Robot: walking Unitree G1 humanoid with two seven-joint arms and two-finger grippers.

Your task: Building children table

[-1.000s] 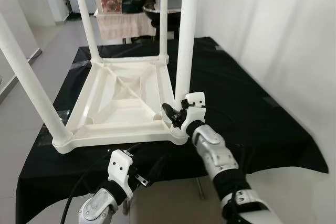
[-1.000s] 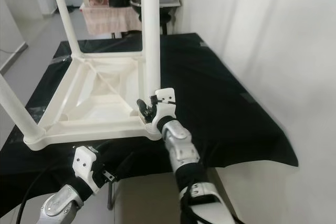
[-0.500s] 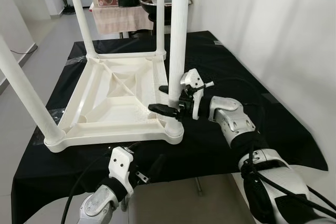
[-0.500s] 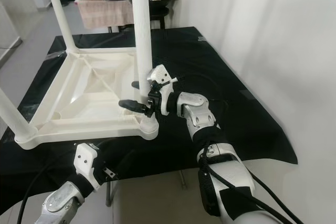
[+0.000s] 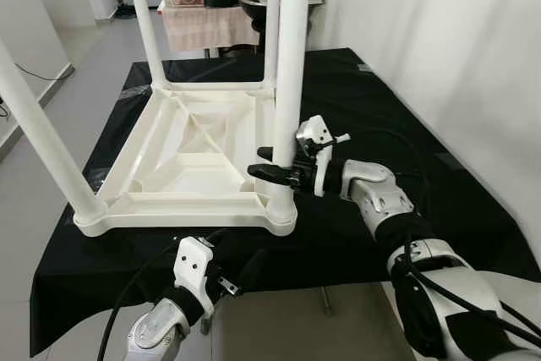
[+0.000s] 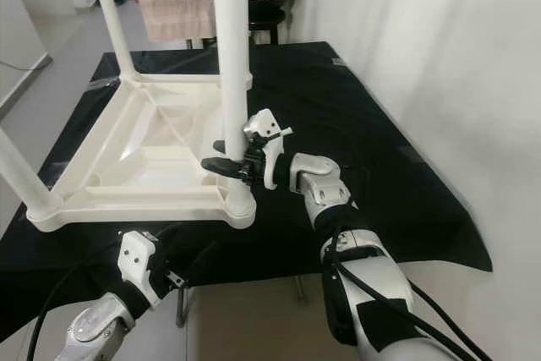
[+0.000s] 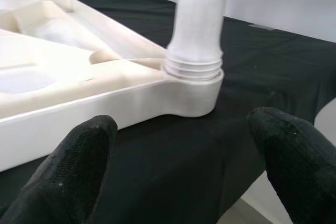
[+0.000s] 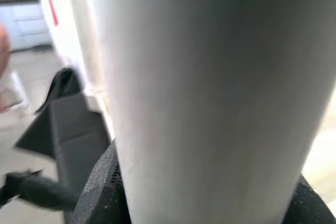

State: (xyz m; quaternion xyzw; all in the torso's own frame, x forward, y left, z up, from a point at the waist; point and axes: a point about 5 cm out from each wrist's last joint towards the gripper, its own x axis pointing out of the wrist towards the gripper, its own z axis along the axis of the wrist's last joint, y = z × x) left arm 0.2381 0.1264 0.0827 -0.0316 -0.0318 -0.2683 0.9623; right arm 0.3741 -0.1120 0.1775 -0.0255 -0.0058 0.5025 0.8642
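Observation:
A white plastic children's table (image 5: pixel 190 145) lies upside down on a black cloth, its legs pointing up. My right gripper (image 5: pixel 272 165) reaches in from the right and is shut on the near right leg (image 5: pixel 290 65), just above its threaded socket (image 7: pixel 193 69). In the right wrist view that leg (image 8: pixel 210 77) stands close between the black fingers (image 8: pixel 102 187). My left gripper (image 5: pixel 241 272) hangs open above the cloth's front edge, facing that same corner; its fingers (image 7: pixel 79 156) are wide apart with nothing between them.
The black cloth (image 5: pixel 406 124) covers a work table that ends just ahead of me. A white wall (image 5: pixel 473 40) runs close along the right. The other legs (image 5: pixel 42 141) rise at the left and back. Storage boxes and a towel-draped stand (image 5: pixel 207 23) sit behind.
A second ago my right gripper was low at the table's corner; it has since swung round to the right and closed on the leg. The camera has shifted slightly. The left gripper holds still.

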